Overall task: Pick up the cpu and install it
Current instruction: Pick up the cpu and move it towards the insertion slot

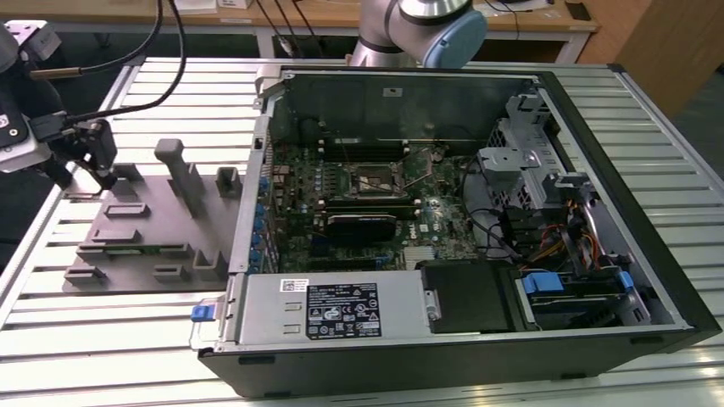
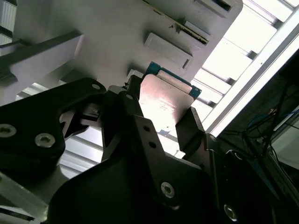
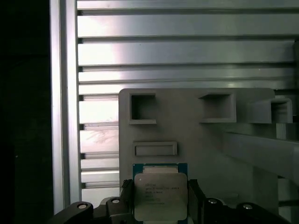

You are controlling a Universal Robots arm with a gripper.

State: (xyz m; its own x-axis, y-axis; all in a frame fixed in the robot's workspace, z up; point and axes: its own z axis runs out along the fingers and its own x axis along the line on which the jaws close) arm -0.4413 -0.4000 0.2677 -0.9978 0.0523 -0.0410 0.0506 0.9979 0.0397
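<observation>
The pick-up half of the job looks to be in hand: in both wrist views the gripper [image 3: 161, 207] has its two black fingers [image 2: 189, 128] closed against opposite edges of the cpu [image 3: 160, 193], the silvery top with its thin greenish rim sitting squarely between them. In the exterior view the gripper [image 1: 91, 165] hangs over the far corner of the grey tray [image 1: 136, 246] at the exterior view's left, on the slatted table [image 1: 114, 339], so the chip is at the tray and well apart from the open computer case [image 1: 633, 170]. The chip has left the tray's surface, and in the second wrist view the cpu [image 2: 166, 100] seems to stand a little clear of the grey plate behind it. The install is not yet begun – the square socket [image 1: 374, 181] in the middle of the green board [image 1: 339, 170] looks bare, with its frame around it. By my judgement the move ahead calls for a firm, even grip with the chip kept flat, a path that clears the tray's upright posts [image 1: 172, 165] and the case wall, and careful squaring of the chip to the socket – a tilted or turned chip would not seat and could harm the contacts
</observation>
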